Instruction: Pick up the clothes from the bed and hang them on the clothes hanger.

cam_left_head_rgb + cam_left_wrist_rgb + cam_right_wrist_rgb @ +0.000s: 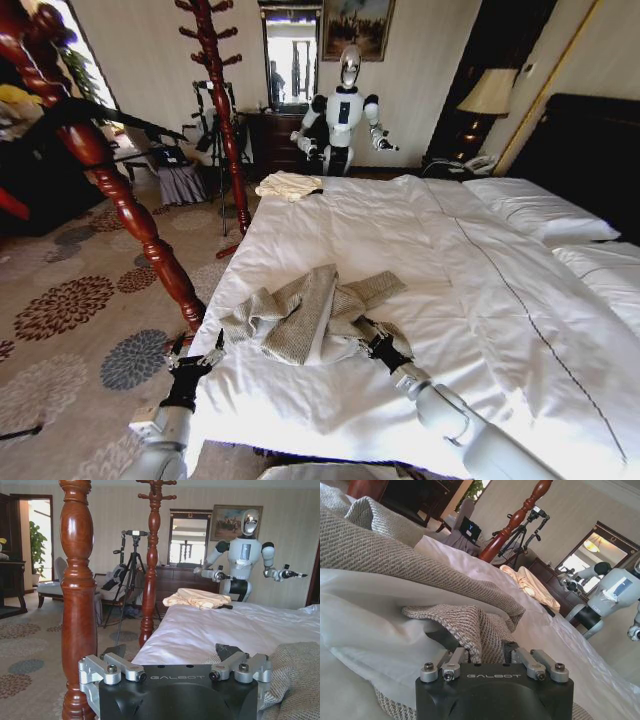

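The clothes (300,315), a grey-beige herringbone jacket with white lining, lie crumpled on the near part of the white bed (420,240). My right gripper (364,334) is at the jacket's right edge. In the right wrist view the right gripper (483,655) is closing on a fold of the clothes (470,625). My left gripper (196,356) hovers open at the bed's left edge, beside the jacket's sleeve. In the left wrist view the left gripper (170,655) has nothing between its fingers, and the clothes (295,675) lie just beside it. A slim black shape (120,118) crosses the near coat stand; I cannot tell whether it is the clothes hanger.
A red-brown coat stand stands close to my left gripper. A wooden coat stand (225,120) and a tripod are beyond the bed's far corner. A cream folded cloth (288,184) lies on that far corner. Another robot (345,110) stands past the bed. Pillows (535,212) lie right.
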Motion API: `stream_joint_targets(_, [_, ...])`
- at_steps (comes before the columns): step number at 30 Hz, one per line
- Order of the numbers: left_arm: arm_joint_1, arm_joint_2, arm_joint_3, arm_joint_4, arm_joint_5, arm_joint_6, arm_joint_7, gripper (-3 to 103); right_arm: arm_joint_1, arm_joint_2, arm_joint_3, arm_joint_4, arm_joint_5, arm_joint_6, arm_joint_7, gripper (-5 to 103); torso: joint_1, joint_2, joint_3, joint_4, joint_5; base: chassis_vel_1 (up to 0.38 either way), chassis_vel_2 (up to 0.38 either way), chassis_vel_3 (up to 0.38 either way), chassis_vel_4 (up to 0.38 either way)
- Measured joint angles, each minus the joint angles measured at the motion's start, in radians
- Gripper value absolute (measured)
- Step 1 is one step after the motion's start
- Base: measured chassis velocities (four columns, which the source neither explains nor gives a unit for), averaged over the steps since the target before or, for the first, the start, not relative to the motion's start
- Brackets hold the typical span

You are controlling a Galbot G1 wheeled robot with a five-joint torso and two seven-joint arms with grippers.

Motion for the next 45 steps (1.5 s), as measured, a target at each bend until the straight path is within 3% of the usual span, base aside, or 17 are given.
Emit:
stream_joint_targets(5, [-0.001,0.002,0.0,0.0,-0.003,0.001,-0.001,100,-0.007,-0.004,0.019,0.001,0.054,0.023,-0.021,25,0.0,0.0,0.0,0.0,0.0,0.0,0.0,0.0,0.0])
stream_joint_targets(8, [-0.002,0.002,0.002,0.0,-0.003,0.001,-0.001,100,-0.015,-0.005,0.034,0.003,0.086,0.049,-0.044,9,0.0,0.0,0.0,0.0,0.0,0.0,0.0,0.0,0.0])
stream_joint_targets(11, [-0.001,0.005,0.002,0.001,-0.003,0.001,-0.001,100,-0.021,-0.005,0.042,0.007,0.11,0.058,-0.055,2,0.0,0.0,0.0,0.0,0.0001,0.0,0.0,0.0,0.0])
stream_joint_targets(15, [0.001,0.01,-0.003,0.001,-0.004,0.001,-0.001,100,-0.027,-0.01,0.062,0.018,0.166,0.071,-0.078,1,0.0,0.0,0.0,-0.0001,0.0,0.0,0.0,0.0,0.0])
stream_joint_targets(20, [0.002,0.014,-0.005,-0.003,-0.011,0.001,-0.002,100,-0.034,-0.022,0.109,0.071,0.347,0.08,-0.086,1,0.0,0.0,0.0,-0.0001,0.0001,0.0,0.0,0.0,0.0])
stream_joint_targets(21, [0.003,0.016,-0.007,-0.004,-0.014,0.001,-0.002,100,-0.034,-0.026,0.142,0.111,0.468,0.082,-0.087,1,0.0,0.0,0.0,0.0,0.0001,0.0,0.0,0.0,0.0])
stream_joint_targets(22, [0.003,0.016,-0.007,-0.004,-0.014,0.001,-0.002,100,-0.034,-0.026,0.142,0.111,0.468,0.082,-0.087,1,0.0,0.0,0.0,0.0,0.0001,0.0,0.0,0.0,0.0])
stream_joint_targets(26, [0.003,0.021,-0.012,-0.007,-0.026,-0.001,-0.002,100,-0.04,-0.052,0.265,0.247,0.752,0.055,-0.062,1,0.0,0.0,0.0,0.0001,-0.0001,0.0,0.0,0.0,0.0])
stream_joint_targets(28, [0.003,0.022,-0.012,-0.007,-0.027,-0.001,-0.002,100,-0.043,-0.058,0.286,0.273,0.795,0.042,-0.047,1,0.0,0.0,0.0,0.0001,0.0,0.0,0.0,0.0,0.0])
stream_joint_targets(31, [0.004,0.023,-0.011,-0.011,-0.028,-0.003,-0.003,100,-0.086,-0.081,0.359,0.38,0.956,-0.054,0.071,1,0.0,0.0,0.0,0.0,0.0,0.0,0.0,0.0,0.0])
stream_joint_targets(34, [0.004,0.024,-0.011,-0.014,-0.028,-0.003,-0.003,100,-0.114,-0.089,0.386,0.425,1.001,-0.104,0.136,1,0.0,0.0,0.0,-0.0002,0.0,0.0,0.0,0.0,0.0])
stream_joint_targets(37, [0.008,0.028,-0.014,-0.024,-0.032,-0.003,-0.003,100,-0.163,-0.11,0.456,0.542,1.135,-0.293,0.403,1,0.0,0.0,0.0,-0.0002,-0.0001,0.0,0.0,0.0,0.0])
stream_joint_targets(38, [0.008,0.028,-0.014,-0.024,-0.032,-0.003,-0.003,100,-0.163,-0.11,0.456,0.542,1.135,-0.293,0.403,1,0.0,0.0,0.0,-0.0002,-0.0001,0.0,0.0,0.0,0.0])
stream_joint_targets(39, [0.009,0.029,-0.015,-0.026,-0.032,-0.003,-0.003,100,-0.166,-0.114,0.466,0.555,1.167,-0.334,0.458,1,0.0,0.0,0.0,-0.0001,-0.0002,0.0,0.0,0.0,0.0])
stream_joint_targets(40, [0.011,0.031,-0.015,-0.026,-0.033,-0.003,-0.004,100,-0.173,-0.119,0.478,0.55,1.224,-0.419,0.577,1,0.0,0.0,0.0,-0.0001,-0.0003,0.0,0.0,0.0,0.0])
stream_joint_targets(41, [0.011,0.031,-0.015,-0.026,-0.033,-0.004,-0.004,100,-0.177,-0.119,0.476,0.508,1.225,-0.452,0.622,1,0.0,0.0,0.0,0.0,-0.0002,0.0,0.0,0.0,0.0])
stream_joint_targets(45, [0.015,0.03,-0.011,-0.027,-0.033,-0.007,-0.006,100,-0.167,-0.094,0.432,0.349,1.151,-0.461,0.645,1,0.0,0.0,0.0,-0.0001,0.0006,0.0,0.0,0.0,0.0])
